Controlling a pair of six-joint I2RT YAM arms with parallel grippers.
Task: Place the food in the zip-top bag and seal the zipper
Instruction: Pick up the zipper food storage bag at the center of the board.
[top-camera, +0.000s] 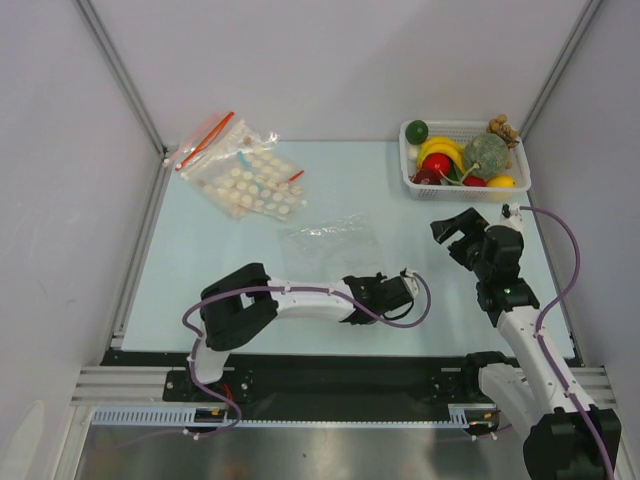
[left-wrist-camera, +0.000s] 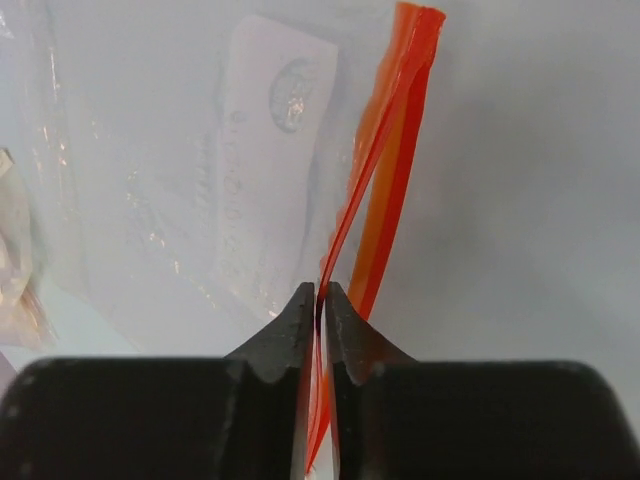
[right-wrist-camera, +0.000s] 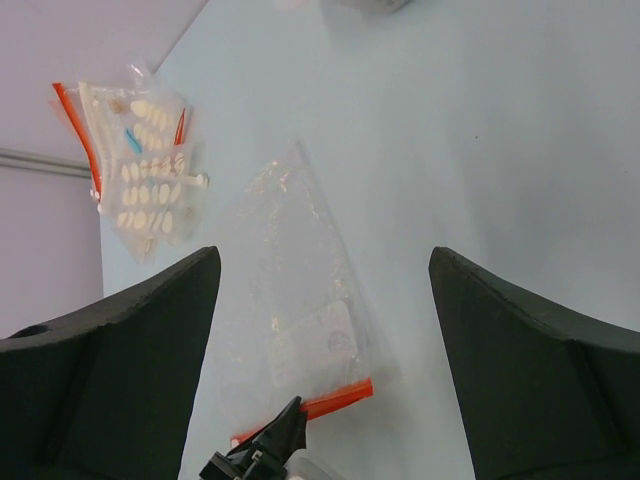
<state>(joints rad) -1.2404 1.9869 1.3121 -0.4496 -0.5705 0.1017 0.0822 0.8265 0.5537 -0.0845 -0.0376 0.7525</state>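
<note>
The clear zip-top bag (top-camera: 330, 245) lies flat mid-table, empty. My left gripper (top-camera: 352, 284) is at its near edge, shut on the red zipper strip (left-wrist-camera: 395, 150); the jaws (left-wrist-camera: 322, 292) pinch one lip of it, and the strip's two lips stand apart. The right wrist view shows the bag (right-wrist-camera: 290, 290), the zipper (right-wrist-camera: 335, 397) and the left fingertips (right-wrist-camera: 285, 430). My right gripper (top-camera: 455, 228) is open and empty, between bag and basket. The food sits in the white basket (top-camera: 455, 191): grey-green ball (top-camera: 486, 152), red fruit (top-camera: 437, 165), dark green ball (top-camera: 417, 130), dark red piece (top-camera: 425, 178).
The basket also holds yellow bananas (top-camera: 440, 148), a brown grape bunch (top-camera: 500, 127) and a small yellow fruit (top-camera: 500, 182). Clear bags with pale discs and red strips (top-camera: 245, 175) lie at the back left, also in the right wrist view (right-wrist-camera: 145, 165). Grey walls enclose the table.
</note>
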